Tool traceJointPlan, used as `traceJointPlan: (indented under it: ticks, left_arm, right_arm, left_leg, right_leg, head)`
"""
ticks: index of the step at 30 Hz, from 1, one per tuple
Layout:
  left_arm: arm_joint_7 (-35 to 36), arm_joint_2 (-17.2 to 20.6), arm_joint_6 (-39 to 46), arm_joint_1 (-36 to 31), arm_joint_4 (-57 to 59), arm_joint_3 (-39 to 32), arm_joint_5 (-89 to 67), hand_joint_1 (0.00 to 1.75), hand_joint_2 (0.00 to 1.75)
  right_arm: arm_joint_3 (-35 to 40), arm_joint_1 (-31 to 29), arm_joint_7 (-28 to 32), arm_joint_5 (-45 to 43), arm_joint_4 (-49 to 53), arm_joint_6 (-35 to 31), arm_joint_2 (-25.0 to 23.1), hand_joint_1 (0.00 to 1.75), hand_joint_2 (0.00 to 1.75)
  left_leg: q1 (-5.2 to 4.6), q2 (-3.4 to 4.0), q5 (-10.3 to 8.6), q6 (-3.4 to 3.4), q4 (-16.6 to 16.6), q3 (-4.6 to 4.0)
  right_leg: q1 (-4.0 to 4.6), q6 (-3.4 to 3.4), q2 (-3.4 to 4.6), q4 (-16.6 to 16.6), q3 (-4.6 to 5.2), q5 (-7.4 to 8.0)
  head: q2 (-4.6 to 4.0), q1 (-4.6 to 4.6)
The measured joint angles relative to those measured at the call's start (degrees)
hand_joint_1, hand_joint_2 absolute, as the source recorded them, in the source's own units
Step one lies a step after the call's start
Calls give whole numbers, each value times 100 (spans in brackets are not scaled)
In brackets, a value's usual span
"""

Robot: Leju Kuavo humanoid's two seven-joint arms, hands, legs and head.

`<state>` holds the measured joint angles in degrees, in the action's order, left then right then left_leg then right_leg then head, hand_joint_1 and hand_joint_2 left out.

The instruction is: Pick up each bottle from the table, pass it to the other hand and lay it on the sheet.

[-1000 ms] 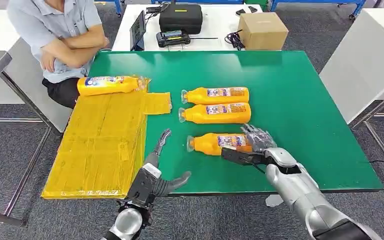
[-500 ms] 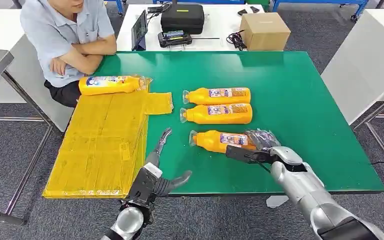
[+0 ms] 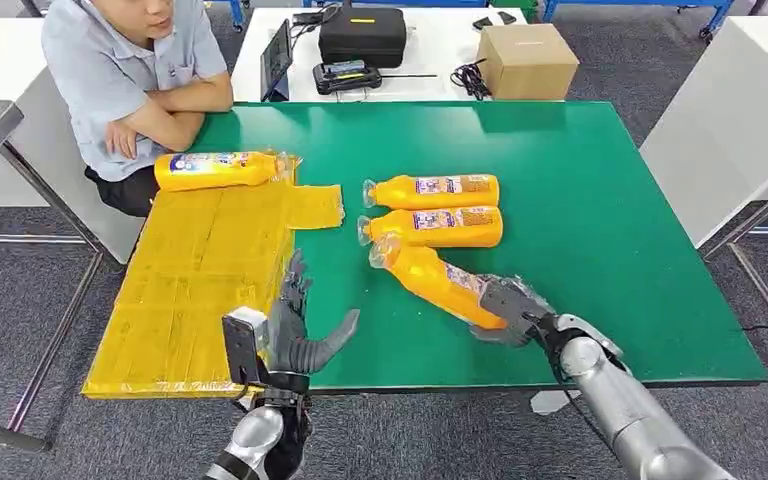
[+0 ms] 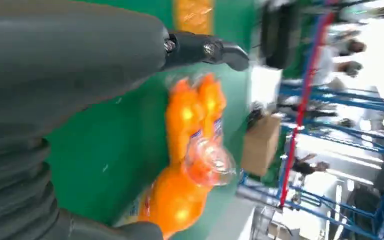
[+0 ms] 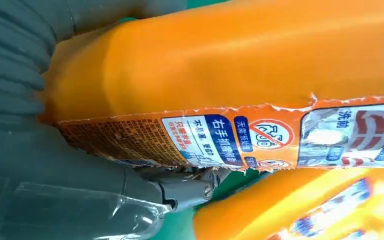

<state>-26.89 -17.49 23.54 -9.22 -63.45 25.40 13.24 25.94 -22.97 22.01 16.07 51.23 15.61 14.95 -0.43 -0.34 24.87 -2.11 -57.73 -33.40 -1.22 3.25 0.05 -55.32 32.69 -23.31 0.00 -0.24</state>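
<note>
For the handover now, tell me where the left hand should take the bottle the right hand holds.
Take the neck half of the held bottle, coming from the sheet side. The right hand grips the base end, and the bottle tilts with its cap end toward the open left hand, so that bare stretch seems easiest for the fingers to wrap.

Bright even overhead light, soft shadows, left wrist view blurred

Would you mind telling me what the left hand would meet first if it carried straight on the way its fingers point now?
Probably the bottle that the right hand holds tilted above the table: in the left wrist view its cap end faces the open left hand. Depth is uncertain.
</note>
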Motion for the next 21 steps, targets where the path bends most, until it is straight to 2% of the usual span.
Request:
traceJointPlan:
  ticks: [11,21]
  left_arm:
    - [81,-17,-754,82,206,-96,899,0,175]
    - [103,-13,-1463,-52,396,251,658,0,175]
  right_arm:
    - [-13,349,-11,-702,1054,254,-330,175,175]
    - [227,260,30,-953,1207,549,-695,175,175]
  left_leg:
    - [2,-22,-10,0,0,-57]
    - [2,-19,-10,0,-1,-72]
  right_leg:
    - [-1,3,-11,-6,44,0]
    - [0,3,-10,-6,59,0]
  head:
    - [0,0]
    - [0,0]
